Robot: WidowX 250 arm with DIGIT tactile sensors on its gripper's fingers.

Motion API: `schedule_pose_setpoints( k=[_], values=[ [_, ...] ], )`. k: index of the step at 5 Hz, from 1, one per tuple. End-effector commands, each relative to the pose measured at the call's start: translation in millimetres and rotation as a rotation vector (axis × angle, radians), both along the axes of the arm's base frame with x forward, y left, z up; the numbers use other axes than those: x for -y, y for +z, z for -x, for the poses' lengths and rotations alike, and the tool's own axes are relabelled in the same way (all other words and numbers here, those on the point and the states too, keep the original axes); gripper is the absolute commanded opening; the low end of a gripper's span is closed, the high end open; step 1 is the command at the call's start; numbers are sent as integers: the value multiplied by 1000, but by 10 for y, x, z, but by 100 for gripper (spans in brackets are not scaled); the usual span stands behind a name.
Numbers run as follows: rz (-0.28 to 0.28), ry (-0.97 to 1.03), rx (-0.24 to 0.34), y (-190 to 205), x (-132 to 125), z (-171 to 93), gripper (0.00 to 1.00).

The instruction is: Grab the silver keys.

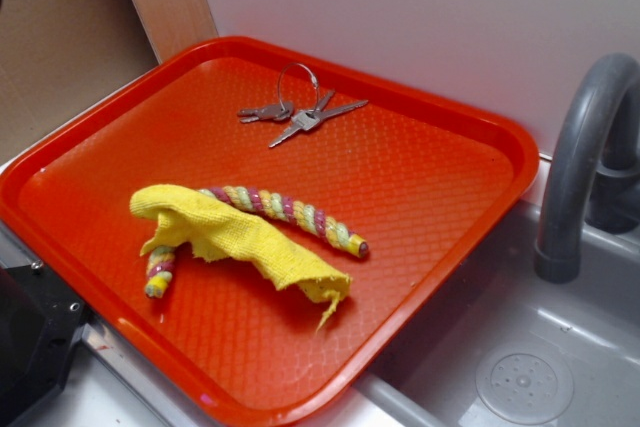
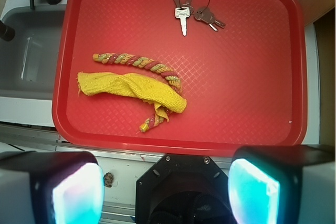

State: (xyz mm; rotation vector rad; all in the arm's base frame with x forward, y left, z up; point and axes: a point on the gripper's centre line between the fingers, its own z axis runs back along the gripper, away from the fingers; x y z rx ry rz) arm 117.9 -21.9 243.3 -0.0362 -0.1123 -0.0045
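Silver keys (image 2: 191, 11) on tray's (image 2: 252, 103) far side, well beyond spread-apart claw (image 2: 165, 184).

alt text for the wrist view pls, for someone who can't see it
Seen from above, the silver keys lie on a wire ring near the far edge of a red tray, untouched. A yellow cloth drapes over a striped rope at the tray's left-centre. The open gripper frames the bottom edge, short of the tray.

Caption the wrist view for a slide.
Open claw above red tray holding silver keys, striped rope, yellow cloth.
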Motion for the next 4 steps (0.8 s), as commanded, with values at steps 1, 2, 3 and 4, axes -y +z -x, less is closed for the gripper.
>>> schedule_pose_setpoints(
  k=[1, 2, 3, 4],
  values=[
    [0, 0, 0, 0, 0, 0, 100],
    [0, 156, 18, -184, 36, -500, 100],
    [44, 257, 17, -280, -2, -901, 100],
    [18, 454, 4, -644, -62, -1382, 100]
  ],
)
